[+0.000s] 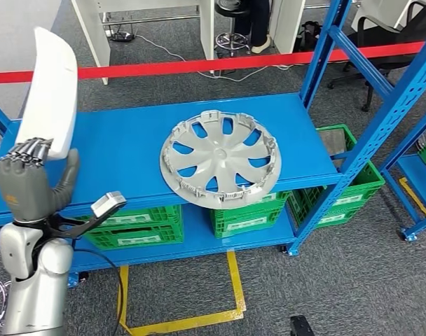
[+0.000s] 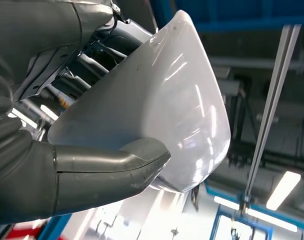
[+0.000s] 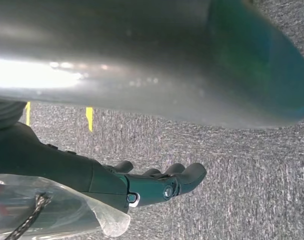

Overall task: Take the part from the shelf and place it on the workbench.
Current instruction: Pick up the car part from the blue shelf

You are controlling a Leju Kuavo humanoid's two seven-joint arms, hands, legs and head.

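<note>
My left hand [image 1: 28, 182] is raised at the left of the head view and grips a smooth white curved part [image 1: 50, 91] by its lower end, so the part stands up above the fingers. In the left wrist view the thumb [image 2: 112, 165] presses on the glossy white part [image 2: 162, 100], and the fingers behind it are mostly hidden. The hand hovers over the left end of a blue flat surface [image 1: 126, 140]. My right hand [image 3: 158, 182] hangs over grey carpet with its fingers stretched out and nothing in them.
A silver wheel cover [image 1: 220, 159] lies on the blue surface, overhanging its front edge. Green crates [image 1: 132, 227] sit on the level below and another [image 1: 354, 185] at the right. Blue rack posts [image 1: 369, 133] rise on the right. Red tape [image 1: 200, 66] crosses behind.
</note>
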